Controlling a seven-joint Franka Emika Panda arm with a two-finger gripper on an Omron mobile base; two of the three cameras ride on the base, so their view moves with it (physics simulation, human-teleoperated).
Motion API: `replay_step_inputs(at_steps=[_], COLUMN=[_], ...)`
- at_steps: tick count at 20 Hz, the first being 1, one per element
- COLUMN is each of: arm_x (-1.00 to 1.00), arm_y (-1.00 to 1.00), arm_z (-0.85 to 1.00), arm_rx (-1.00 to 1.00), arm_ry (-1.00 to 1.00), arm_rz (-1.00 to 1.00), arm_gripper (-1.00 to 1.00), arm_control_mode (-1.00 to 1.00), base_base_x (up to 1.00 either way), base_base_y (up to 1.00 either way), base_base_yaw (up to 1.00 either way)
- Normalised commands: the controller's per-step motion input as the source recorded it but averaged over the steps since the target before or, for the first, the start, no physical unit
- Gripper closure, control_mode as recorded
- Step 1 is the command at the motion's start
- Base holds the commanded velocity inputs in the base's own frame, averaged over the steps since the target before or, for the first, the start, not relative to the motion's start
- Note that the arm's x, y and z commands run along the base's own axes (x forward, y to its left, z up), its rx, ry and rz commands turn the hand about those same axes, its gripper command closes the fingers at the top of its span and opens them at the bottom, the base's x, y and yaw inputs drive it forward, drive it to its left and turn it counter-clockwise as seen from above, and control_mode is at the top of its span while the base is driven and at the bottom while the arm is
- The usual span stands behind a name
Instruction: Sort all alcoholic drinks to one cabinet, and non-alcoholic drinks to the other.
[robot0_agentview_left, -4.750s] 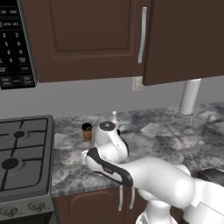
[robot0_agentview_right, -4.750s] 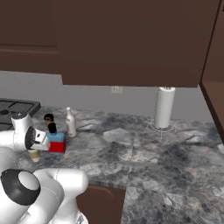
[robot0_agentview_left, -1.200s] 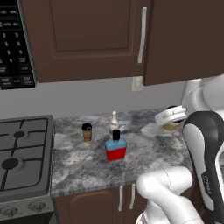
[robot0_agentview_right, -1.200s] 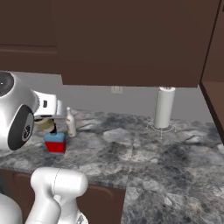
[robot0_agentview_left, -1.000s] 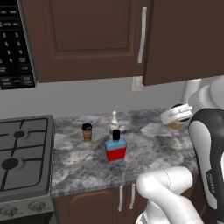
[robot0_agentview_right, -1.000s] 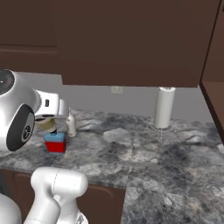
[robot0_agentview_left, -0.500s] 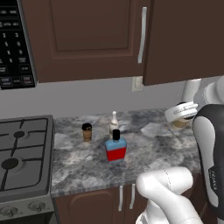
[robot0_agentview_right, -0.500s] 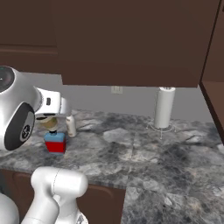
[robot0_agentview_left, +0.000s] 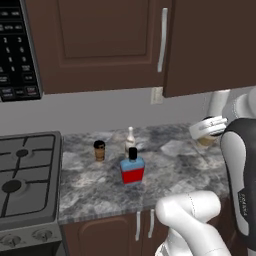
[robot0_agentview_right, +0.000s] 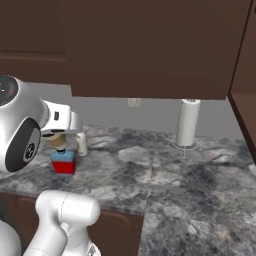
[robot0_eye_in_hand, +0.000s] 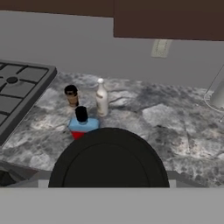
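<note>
Your gripper (robot0_agentview_left: 209, 131) is up in the air on the right of the left base view, closed around a tan coffee cup (robot0_agentview_left: 205, 140) — you can see the cup's tan body hanging just below the white hand, and in the hand view its black lid (robot0_eye_in_hand: 108, 159) fills the bottom centre. The held cup sits well above the counter (robot0_agentview_left: 165, 175), clear of everything on it.

Out past the gripper, down on the counter: the blue bottle (robot0_agentview_left: 132, 167) with the red label and black cap stands upright, the slim pale bottle (robot0_agentview_left: 130, 140) just behind it, and the second coffee cup (robot0_agentview_left: 99, 150) a little to their left, near the stove (robot0_agentview_left: 27, 180). All three stand well apart from your gripper, toward the stove side.

Above them hangs the dark brown wall cabinet (robot0_agentview_left: 100, 45) with its silver bar handle (robot0_agentview_left: 162, 40), door closed. A paper towel roll (robot0_agentview_right: 188, 122) stands by the back wall.
</note>
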Motion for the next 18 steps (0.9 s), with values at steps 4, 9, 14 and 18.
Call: replay_step_inputs(at_steps=[4,9,14,18], arm_x=[0.0,0.0,0.0,0.0], arm_y=[0.0,0.0,0.0,0.0], arm_z=[0.0,0.0,0.0,0.0], arm_rx=[0.0,0.0,0.0,0.0], arm_ry=[0.0,0.0,0.0,0.0], arm_rz=[0.0,0.0,0.0,0.0], arm_gripper=[1.0,1.0,1.0,1.0], arm_control_mode=[1.0,1.0,1.0,1.0], base_base_x=[-0.41,-0.47,-0.57,-0.53], base_base_y=[0.31,0.43,0.34,0.31], base_base_yaw=[0.0,0.0,0.0,0.0])
